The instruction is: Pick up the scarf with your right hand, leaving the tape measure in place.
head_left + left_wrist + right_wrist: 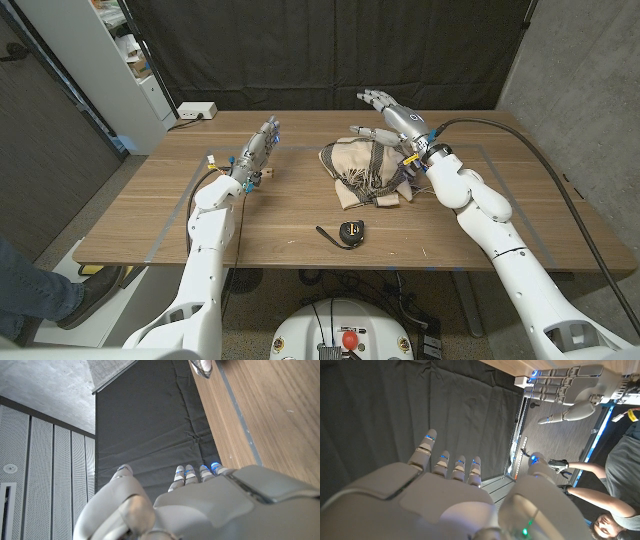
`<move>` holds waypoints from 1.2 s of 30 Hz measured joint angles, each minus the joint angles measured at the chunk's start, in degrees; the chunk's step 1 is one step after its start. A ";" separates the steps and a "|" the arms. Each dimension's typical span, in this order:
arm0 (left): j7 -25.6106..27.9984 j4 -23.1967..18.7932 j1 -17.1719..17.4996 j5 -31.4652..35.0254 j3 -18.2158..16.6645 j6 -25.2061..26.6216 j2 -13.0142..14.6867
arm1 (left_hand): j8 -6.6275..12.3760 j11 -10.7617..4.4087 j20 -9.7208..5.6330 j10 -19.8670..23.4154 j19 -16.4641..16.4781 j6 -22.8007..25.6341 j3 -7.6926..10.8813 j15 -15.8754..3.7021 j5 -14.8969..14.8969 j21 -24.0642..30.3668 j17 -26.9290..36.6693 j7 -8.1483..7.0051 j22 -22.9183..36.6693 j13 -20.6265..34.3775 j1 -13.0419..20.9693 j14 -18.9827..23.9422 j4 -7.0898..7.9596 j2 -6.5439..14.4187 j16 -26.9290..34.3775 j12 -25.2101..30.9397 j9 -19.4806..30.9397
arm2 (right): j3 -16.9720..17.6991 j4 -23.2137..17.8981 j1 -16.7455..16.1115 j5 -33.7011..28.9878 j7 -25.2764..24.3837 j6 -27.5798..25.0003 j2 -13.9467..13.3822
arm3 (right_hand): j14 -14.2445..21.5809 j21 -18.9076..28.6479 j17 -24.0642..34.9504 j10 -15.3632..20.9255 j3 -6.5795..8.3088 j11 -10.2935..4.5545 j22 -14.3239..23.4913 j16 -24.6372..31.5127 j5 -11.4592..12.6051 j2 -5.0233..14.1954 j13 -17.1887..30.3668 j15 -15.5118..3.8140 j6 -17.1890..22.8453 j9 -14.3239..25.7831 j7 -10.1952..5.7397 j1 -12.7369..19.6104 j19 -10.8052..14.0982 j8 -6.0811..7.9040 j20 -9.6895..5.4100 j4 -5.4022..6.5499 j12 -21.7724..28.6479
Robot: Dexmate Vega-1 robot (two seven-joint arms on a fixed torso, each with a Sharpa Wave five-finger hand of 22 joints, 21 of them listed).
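The crumpled beige scarf with dark stripes and fringe (365, 172) lies bunched on the brown wooden table (290, 225), a little past its middle on the robot's right; the small black-and-yellow tape measure (350, 232) sits nearer the front edge, apart from the scarf, its dark strap trailing to one side; the right hand (392, 116) (445, 495) is raised just beyond the scarf's far right corner, fingers (451, 467) stretched out and spread, holding nothing and not touching the cloth; the left hand (258, 150) (200, 505) is held on its edge above the left part of the table, well apart from the scarf, fingers straight, close together, nothing in its grasp; a white power strip (196, 111) lies at the far left corner; a person (615, 495) sits behind the table in the right wrist view.
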 measured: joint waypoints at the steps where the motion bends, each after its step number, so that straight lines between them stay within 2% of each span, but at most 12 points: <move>1: 0.01 0.00 -0.03 0.04 0.03 0.00 -0.03 | 0.00 0.00 0.00 0.00 0.00 0.00 0.00 0.00 0.00 0.00 0.00 0.00 0.00 0.00 0.00 0.00 0.00 0.00 0.00 0.00 0.00 | -0.11 -0.29 0.00 -0.19 0.60 -0.51 -0.11 | -0.40 0.00 0.00 -0.25 -0.10 -0.14 0.00 0.00 0.00 -0.32 0.00 0.02 -0.03 0.00 0.02 0.32 -0.03 0.00 0.03 0.10 0.00; 6: 0.05 0.00 -0.06 0.27 0.18 0.00 -0.11 | 0.00 0.00 0.00 0.00 0.00 0.00 0.00 0.00 -0.22 0.00 0.00 0.00 0.00 0.00 0.00 0.00 0.00 0.00 0.00 0.00 0.00 | -0.32 -1.05 0.00 -0.49 1.59 -1.38 -0.39 | -0.88 0.00 0.00 -0.99 -0.32 -0.23 0.00 0.00 0.23 -0.37 0.00 0.52 -0.64 0.00 0.03 0.37 -0.33 0.00 0.32 -0.01 -0.43; 11: 0.06 -0.07 -0.06 0.37 0.25 0.01 -0.12 | 0.00 0.00 0.00 0.00 0.00 0.30 0.00 -0.02 -0.22 0.00 0.00 -0.30 0.00 0.00 0.00 -0.02 0.00 0.00 0.00 0.00 0.00 | -0.69 -2.49 -0.23 -0.95 3.72 -3.10 -0.76 | -1.50 0.00 0.00 -2.50 -0.57 0.49 0.16 0.00 0.63 -0.59 0.00 1.15 -2.19 0.01 0.30 0.59 -0.33 -0.33 0.32 0.10 -0.43; 23: -0.04 -0.38 -0.01 0.43 0.36 0.44 -0.17 | 0.00 0.00 0.22 0.00 0.22 0.30 -0.19 -0.42 -0.22 0.00 0.00 -0.31 0.00 0.00 0.00 0.02 -0.18 0.00 0.00 0.00 0.00 | -1.89 -5.33 -0.54 -2.33 8.76 -6.99 -1.29 | -3.78 0.00 -0.01 -5.67 -1.62 0.80 0.28 0.00 1.08 -1.45 -0.01 1.53 -2.21 0.01 -0.76 -0.27 -0.33 -0.29 0.32 0.63 -0.43; 27: -0.18 -0.38 -0.01 0.46 0.36 0.49 -0.17 | 0.00 0.00 0.21 0.00 0.22 0.32 -0.18 -0.42 -0.22 0.00 0.00 -0.28 0.00 0.00 0.00 0.02 -0.18 0.00 0.00 0.00 0.00 | -2.26 -6.03 -0.61 -2.33 8.76 -6.99 -1.40 | -4.37 0.00 -0.01 -6.67 -1.99 1.18 0.28 0.00 1.07 -1.63 -0.01 1.77 -4.56 0.01 -0.17 -0.46 -0.95 -0.69 0.50 0.71 -0.43; 29: -0.24 -0.41 0.00 0.49 0.44 0.51 -0.16 | 0.00 0.00 0.21 0.00 0.22 0.51 -0.18 -0.42 -0.22 0.00 0.00 -0.09 0.00 0.00 0.23 0.02 -0.18 0.23 0.00 0.00 0.00 | -2.44 -6.38 -0.62 -2.90 10.35 -8.38 -1.43 | -4.69 0.00 -0.01 -7.20 -2.22 1.11 0.28 0.00 1.08 -1.63 -0.01 1.87 -5.34 0.01 0.02 -0.46 -0.95 -0.78 0.50 0.94 -0.43; 32: -0.35 -0.41 0.00 0.52 0.51 0.52 -0.09 | 0.00 -0.12 0.21 -0.12 0.22 0.51 -0.18 -0.42 -0.22 0.00 0.00 -0.09 0.00 0.00 0.23 0.02 -0.18 0.23 0.00 0.00 0.00 | -2.63 -6.68 -0.62 -3.36 11.28 -9.42 -1.45 | -4.98 0.00 -0.01 -7.93 -2.46 1.32 0.28 0.00 1.48 -1.63 -0.01 1.77 -6.15 0.01 0.22 -0.46 -0.95 -0.78 0.50 0.71 -0.43; 36: -0.47 -0.24 -0.03 0.53 0.52 0.52 -0.07 | 0.00 -0.12 0.21 -0.12 0.21 0.51 -0.18 -0.42 -0.22 0.00 0.00 -0.09 0.29 0.00 -0.01 0.02 -0.17 0.47 0.00 0.00 0.00 | -3.06 -7.34 -0.63 -4.24 12.60 -10.90 -1.48 | -5.73 0.00 -0.01 -8.46 -2.69 1.55 0.28 0.00 1.48 -1.63 -0.01 2.05 -6.65 0.01 0.72 -0.46 -1.26 -0.78 0.18 0.96 -0.43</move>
